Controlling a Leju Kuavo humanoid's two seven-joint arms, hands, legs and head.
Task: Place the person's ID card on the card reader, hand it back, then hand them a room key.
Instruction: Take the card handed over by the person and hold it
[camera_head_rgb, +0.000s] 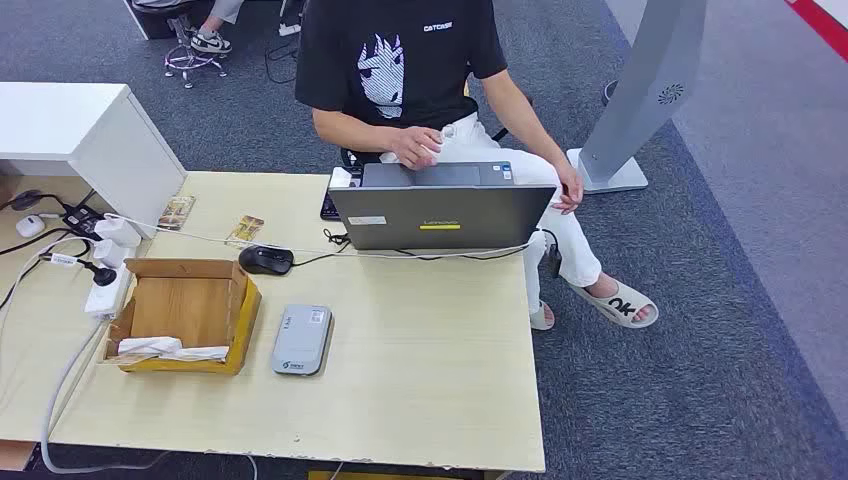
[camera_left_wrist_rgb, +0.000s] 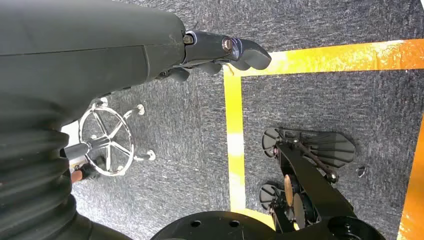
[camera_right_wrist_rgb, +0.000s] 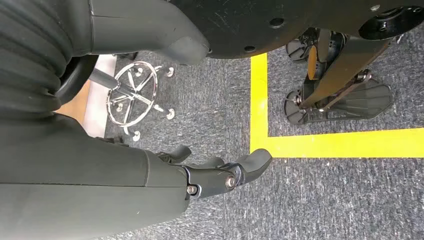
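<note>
Desk scene — both arms hanging, reader on the table.

I see the table (camera_head_rgb: 430, 370) with a person (camera_head_rgb: 420, 70) seated behind a laptop (camera_head_rgb: 440, 215), one hand at its upper edge. A cardboard box (camera_head_rgb: 185, 310) sits on the table's left part; the grey card reader (camera_head_rgb: 302, 340) lies just beside it, a black mouse (camera_head_rgb: 266, 260) near above. Two small cards (camera_head_rgb: 245, 230) lie beyond the mouse — I cannot tell whether either is the ID. My left hand (camera_left_wrist_rgb: 220, 52) and right hand (camera_right_wrist_rgb: 215, 172) hang over carpet, fingers loosely curled, holding nothing.
</note>
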